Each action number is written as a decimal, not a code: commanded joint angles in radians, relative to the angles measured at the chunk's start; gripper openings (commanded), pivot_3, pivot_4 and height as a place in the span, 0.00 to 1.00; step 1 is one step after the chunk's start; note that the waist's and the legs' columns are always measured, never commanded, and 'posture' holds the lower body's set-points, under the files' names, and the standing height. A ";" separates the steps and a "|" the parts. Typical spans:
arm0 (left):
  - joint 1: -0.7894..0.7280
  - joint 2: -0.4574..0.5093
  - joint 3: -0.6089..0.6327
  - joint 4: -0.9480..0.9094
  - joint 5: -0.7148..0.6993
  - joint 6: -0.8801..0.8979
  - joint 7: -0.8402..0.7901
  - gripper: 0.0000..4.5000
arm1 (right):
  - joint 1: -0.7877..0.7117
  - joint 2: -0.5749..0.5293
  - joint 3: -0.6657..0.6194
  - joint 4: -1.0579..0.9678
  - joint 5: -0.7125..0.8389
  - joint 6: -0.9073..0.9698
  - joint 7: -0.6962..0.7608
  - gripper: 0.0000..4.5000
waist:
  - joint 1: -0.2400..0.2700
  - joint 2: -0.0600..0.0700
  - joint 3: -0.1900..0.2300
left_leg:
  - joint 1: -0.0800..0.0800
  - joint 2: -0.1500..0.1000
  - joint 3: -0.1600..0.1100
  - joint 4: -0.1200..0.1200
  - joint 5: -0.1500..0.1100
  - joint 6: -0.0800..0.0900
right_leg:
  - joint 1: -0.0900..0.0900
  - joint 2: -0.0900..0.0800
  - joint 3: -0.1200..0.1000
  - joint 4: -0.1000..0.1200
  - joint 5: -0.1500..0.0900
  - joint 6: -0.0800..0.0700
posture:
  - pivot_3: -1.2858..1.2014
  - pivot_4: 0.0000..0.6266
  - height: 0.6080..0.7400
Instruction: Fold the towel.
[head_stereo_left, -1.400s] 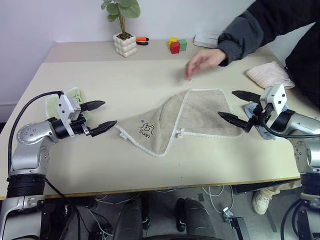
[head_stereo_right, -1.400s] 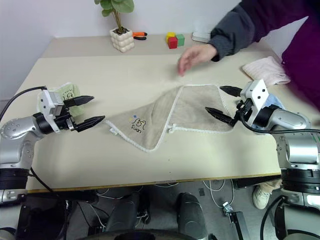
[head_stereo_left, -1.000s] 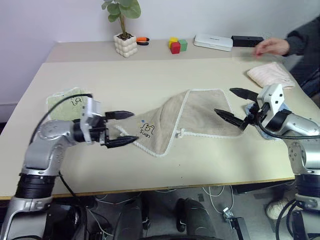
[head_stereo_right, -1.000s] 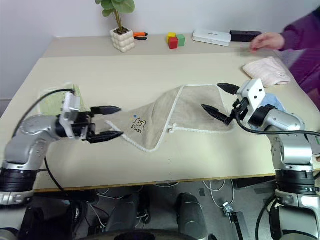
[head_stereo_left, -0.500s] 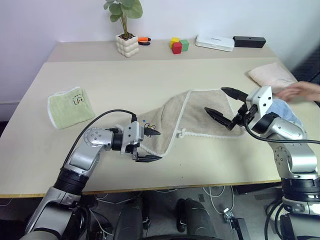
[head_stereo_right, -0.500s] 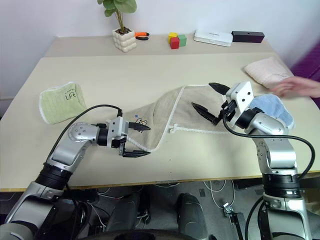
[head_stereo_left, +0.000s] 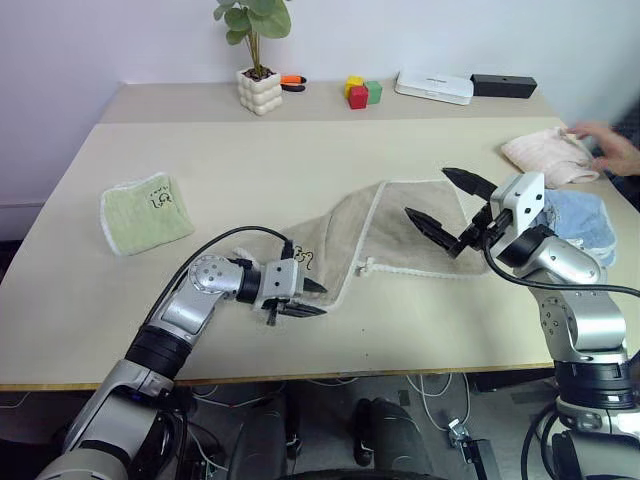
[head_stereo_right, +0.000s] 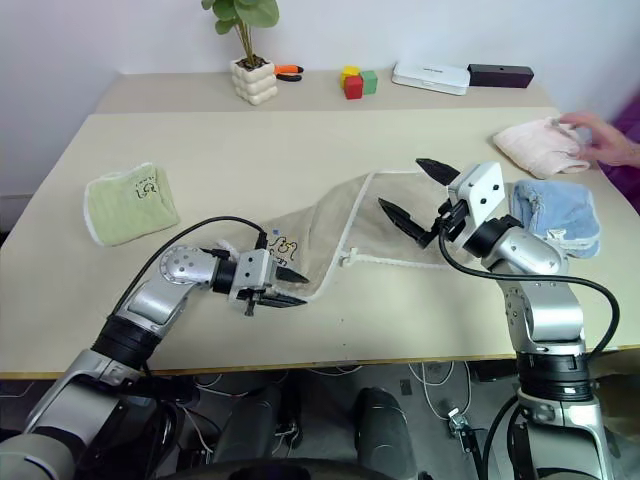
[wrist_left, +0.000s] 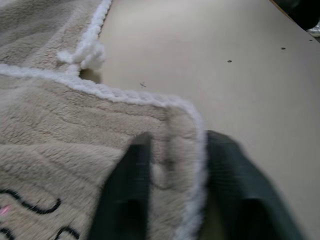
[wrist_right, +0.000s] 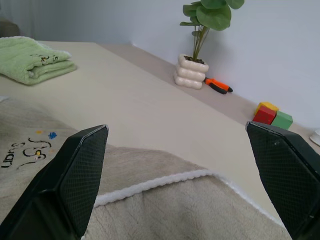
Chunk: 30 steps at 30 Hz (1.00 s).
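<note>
The towel (head_stereo_left: 400, 235) is beige terry with white corded edging, lying crumpled and partly doubled over in the middle of the table, its logo (head_stereo_right: 282, 247) near the front left corner. My left gripper (head_stereo_left: 312, 298) is closing on that corner; in the left wrist view its fingers (wrist_left: 131, 175) have the corded edge between them. A small white loop (wrist_left: 82, 52) sticks out from the edge beyond. My right gripper (head_stereo_left: 427, 193) hovers open above the towel's right part, holding nothing; the right wrist view shows cloth below its spread fingers (wrist_right: 80, 170).
A folded green towel (head_stereo_left: 145, 210) lies at the left. A light blue towel (head_stereo_left: 580, 215) and a pink cloth (head_stereo_left: 545, 155), touched by a person's hand (head_stereo_left: 610, 145), lie at the right. A potted plant (head_stereo_left: 260, 90), coloured blocks (head_stereo_left: 362, 92) and a white box (head_stereo_left: 433, 87) line the back.
My left gripper swung right and down from beside the green towel to the towel's front corner and began closing on it. The person's hand withdrew to the pink cloth.
</note>
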 joint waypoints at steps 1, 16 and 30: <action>0.016 0.012 0.001 0.045 0.039 0.000 0.021 0.01 | -0.004 0.005 -0.017 -0.016 0.000 -0.034 -0.006 1.00 | -0.001 0.000 0.000 | 0.000 0.000 0.000 0.000 0.000 0.000 | 0.000 0.000 0.000 0.000 0.000 0.000 | 0.52 0.24 1.00; 0.180 0.143 0.362 -0.210 -0.388 0.266 -0.049 0.01 | -0.391 0.039 0.056 0.602 -0.272 -0.060 -0.285 1.00 | -0.032 0.003 0.002 | 0.000 0.001 0.002 -0.002 0.003 -0.005 | -0.002 0.001 0.001 0.001 0.001 0.003 | 0.52 0.24 1.00; 0.501 0.240 0.515 -0.516 -0.514 0.410 0.009 0.01 | -0.789 0.099 0.150 1.336 -0.437 -0.197 -0.322 1.00 | -0.047 0.006 0.004 | 0.000 0.000 0.004 -0.004 0.004 -0.007 | -0.003 0.001 0.002 0.001 0.001 0.003 | 0.52 0.24 1.00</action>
